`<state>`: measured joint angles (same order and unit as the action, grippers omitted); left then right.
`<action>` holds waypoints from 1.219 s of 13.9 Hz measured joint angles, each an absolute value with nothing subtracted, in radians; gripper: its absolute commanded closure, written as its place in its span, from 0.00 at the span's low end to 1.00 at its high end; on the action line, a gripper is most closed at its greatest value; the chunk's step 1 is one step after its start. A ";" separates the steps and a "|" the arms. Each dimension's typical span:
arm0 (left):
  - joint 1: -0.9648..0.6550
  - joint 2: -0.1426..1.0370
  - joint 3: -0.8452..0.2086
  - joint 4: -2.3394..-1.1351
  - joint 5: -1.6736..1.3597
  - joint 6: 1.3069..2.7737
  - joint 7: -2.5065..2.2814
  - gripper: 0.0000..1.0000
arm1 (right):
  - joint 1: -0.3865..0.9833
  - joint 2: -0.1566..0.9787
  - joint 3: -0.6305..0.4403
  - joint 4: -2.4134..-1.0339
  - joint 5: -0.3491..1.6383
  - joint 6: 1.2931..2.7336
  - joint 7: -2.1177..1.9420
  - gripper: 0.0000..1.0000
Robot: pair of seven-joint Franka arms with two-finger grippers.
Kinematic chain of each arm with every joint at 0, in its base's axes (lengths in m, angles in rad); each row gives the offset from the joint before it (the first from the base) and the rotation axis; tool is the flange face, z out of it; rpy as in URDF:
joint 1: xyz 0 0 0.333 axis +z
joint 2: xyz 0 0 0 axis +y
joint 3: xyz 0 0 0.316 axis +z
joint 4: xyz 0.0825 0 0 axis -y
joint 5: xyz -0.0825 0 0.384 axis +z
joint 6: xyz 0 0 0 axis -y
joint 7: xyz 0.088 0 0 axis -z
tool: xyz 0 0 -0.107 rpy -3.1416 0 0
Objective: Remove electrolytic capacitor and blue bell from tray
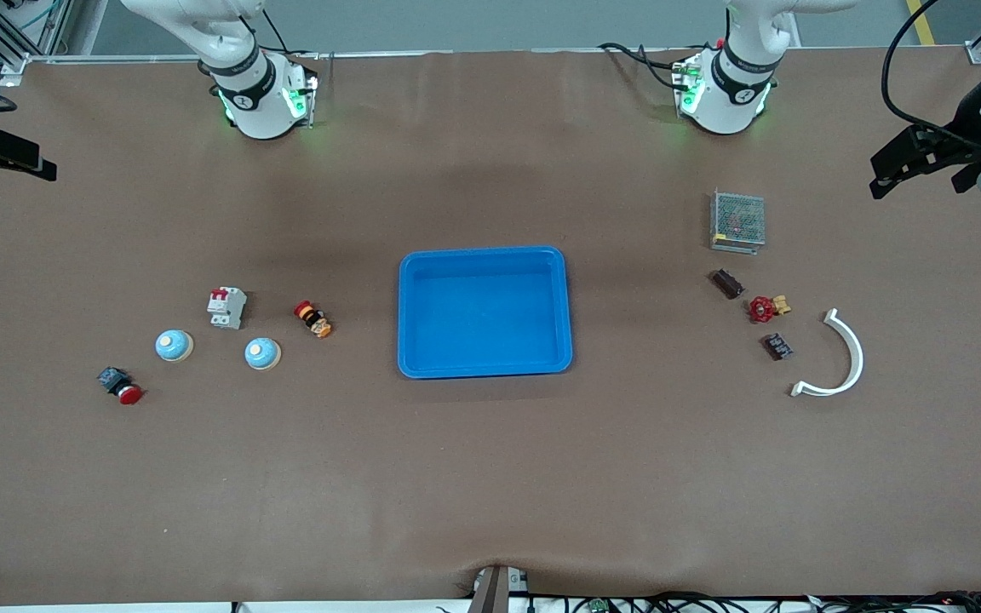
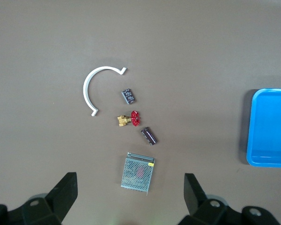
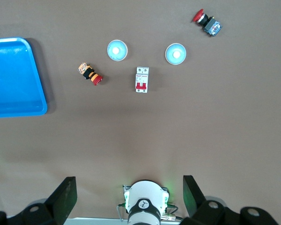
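meanwhile both arms wait high over the tabletop (image 1: pixel 490 477), left gripper (image 2: pixel 130 197) and right gripper (image 3: pixel 129 197) spread wide and empty. two bells (image 1: pixel 174 345) (image 1: pixel 262 353) sit toward the right arm's end, two capacitors (image 1: pixel 727 283) (image 1: pixel 777 346) toward the left arm's end, the blue tray (image 1: pixel 484 369) between.
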<state>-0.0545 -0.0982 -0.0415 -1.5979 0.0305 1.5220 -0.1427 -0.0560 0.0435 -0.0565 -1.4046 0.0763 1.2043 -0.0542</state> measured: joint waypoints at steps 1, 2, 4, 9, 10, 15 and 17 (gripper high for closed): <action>-0.055 -0.098 -0.041 -1.598 0.030 1.522 -0.143 0.00 | -0.045 0.044 -0.056 -1.405 0.076 1.204 -0.024 0.00; -0.055 -0.098 -0.042 -1.598 0.030 1.522 -0.143 0.00 | -0.030 0.044 -0.056 -1.405 0.076 1.204 -0.003 0.00; -0.054 -0.098 -0.041 -1.598 0.030 1.522 -0.143 0.00 | -0.008 0.044 -0.055 -1.405 0.074 1.204 0.016 0.00; -0.054 -0.098 -0.041 -1.598 0.030 1.523 -0.143 0.00 | -0.007 0.044 -0.060 -1.405 0.073 1.204 0.016 0.00; -0.054 -0.098 -0.041 -1.598 0.030 1.523 -0.143 0.00 | -0.007 0.044 -0.061 -1.405 0.073 1.204 0.017 0.00; -0.055 -0.104 -0.047 -1.597 0.030 1.523 -0.143 0.00 | -0.007 0.044 -0.062 -1.404 0.073 1.204 0.017 0.00; -0.055 -0.110 -0.049 -1.597 0.030 1.524 -0.143 0.00 | -0.007 0.044 -0.061 -1.404 0.073 1.204 0.017 0.00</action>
